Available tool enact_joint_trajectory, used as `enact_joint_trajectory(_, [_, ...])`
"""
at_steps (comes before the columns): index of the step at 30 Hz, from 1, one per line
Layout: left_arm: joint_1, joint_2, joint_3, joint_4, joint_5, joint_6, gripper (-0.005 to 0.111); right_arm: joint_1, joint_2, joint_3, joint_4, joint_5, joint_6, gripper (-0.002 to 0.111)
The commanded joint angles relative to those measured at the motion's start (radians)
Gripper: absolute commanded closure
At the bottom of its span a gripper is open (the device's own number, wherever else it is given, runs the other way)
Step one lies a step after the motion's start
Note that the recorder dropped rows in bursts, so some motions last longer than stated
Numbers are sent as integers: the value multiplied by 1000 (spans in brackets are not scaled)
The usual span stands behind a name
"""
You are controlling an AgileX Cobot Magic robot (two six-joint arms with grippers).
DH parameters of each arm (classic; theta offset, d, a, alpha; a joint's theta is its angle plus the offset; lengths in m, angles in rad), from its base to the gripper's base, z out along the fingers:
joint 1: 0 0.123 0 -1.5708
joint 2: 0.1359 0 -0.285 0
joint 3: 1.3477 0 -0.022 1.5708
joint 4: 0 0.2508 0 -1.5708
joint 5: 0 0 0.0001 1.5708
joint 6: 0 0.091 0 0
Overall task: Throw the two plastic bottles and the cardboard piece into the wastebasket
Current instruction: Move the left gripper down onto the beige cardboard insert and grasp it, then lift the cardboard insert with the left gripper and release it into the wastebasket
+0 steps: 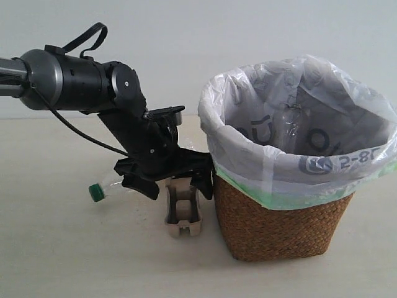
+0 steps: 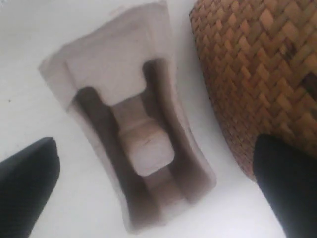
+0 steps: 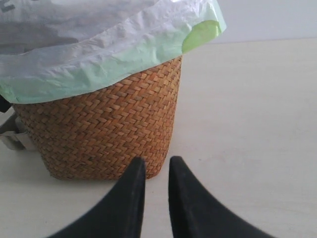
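The tan moulded-pulp cardboard piece (image 1: 183, 213) (image 2: 133, 144) stands on the table right beside the wicker wastebasket (image 1: 282, 226) (image 2: 257, 74) (image 3: 99, 134). My left gripper (image 1: 172, 185) (image 2: 156, 168) is open and low over it, one black finger on each side, not touching it. The bottle with the green cap (image 1: 97, 191) lies on the table behind the left arm, mostly hidden. A faint clear bottle shape (image 1: 290, 124) shows inside the liner; its cap is not visible. My right gripper (image 3: 156, 166) is only slightly open and empty, facing the basket's base.
The white bag liner (image 1: 298, 155) (image 3: 99, 59) with green edge folds over the basket rim. The left arm (image 1: 80, 81) reaches in from the left. Bare pale table (image 1: 93, 261) lies in front of and to the left of the basket.
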Motion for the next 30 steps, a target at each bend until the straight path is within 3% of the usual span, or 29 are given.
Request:
enact_joint_trajectory(1, [1,1,2,0,-28,11,-1,1,-5,-1,-2,-6,1,95])
enact_joint_trajectory(23, [1,89,3,128,-54,-39,0,1,-5,-1,-2,-6,1,95])
enact_joint_trajectory(26, [1,89,3,147,-51,-39,3,1,-5,-1,-2,-6,1,95])
enact_joint_trajectory(30, [1,89,3,163,-26,-19,17,1,-5,-1,-2,-6,1,95])
